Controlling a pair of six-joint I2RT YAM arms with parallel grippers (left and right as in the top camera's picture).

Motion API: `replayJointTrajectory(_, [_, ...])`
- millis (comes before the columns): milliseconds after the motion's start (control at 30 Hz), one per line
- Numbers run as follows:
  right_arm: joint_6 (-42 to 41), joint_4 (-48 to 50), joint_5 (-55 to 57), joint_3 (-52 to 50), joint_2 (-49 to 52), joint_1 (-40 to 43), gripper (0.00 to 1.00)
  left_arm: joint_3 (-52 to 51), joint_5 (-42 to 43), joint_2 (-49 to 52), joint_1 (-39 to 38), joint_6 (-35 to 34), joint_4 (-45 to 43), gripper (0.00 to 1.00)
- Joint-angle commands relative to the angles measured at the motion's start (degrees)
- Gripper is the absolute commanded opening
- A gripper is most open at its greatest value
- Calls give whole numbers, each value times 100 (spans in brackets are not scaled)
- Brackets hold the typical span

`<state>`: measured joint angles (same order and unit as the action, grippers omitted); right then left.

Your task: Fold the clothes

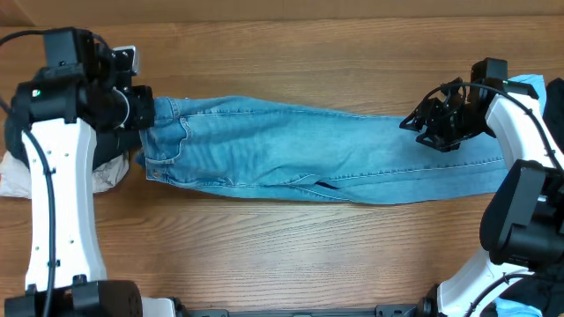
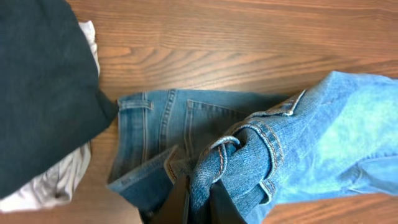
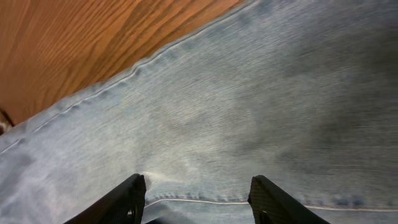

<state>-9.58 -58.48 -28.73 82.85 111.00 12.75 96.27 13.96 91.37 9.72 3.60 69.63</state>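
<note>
The light-blue jeans (image 1: 291,150) stretch across the table, waistband held up off it to the left and hems to the right. My left gripper (image 1: 145,107) is at the waistband end. In the left wrist view it (image 2: 200,200) is shut on a bunched fold of the waistband denim (image 2: 249,155), with a back pocket (image 2: 211,118) beyond it. My right gripper (image 1: 416,123) hovers over the legs near the hem end. Its fingers (image 3: 127,199) stand wide open just above the pale denim (image 3: 249,93), with a stitched seam (image 3: 199,201) running between them and nothing gripped.
A dark navy top (image 2: 43,93) over a white garment (image 2: 56,180) lies just left of the waistband, under my left arm (image 1: 53,176). A small sky-blue cloth (image 1: 529,85) sits at the far right behind my right arm. Bare wooden table (image 1: 282,53) shows behind and in front.
</note>
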Motion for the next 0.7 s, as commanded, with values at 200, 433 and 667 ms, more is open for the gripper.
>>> replayJointTrajectory(200, [-614,-358,1163,111,-105,11,62,63,-68,2,0,-33,-70,4])
replayJointTrajectory(433, [-1443,-94,2240,-125,-50,-111,74,63,-188,-4,0,-39,-63,4])
replayJointTrajectory(667, [-1279,1246,2020,-109,24,348,77,63,-254,-4,0,-13,-92,4])
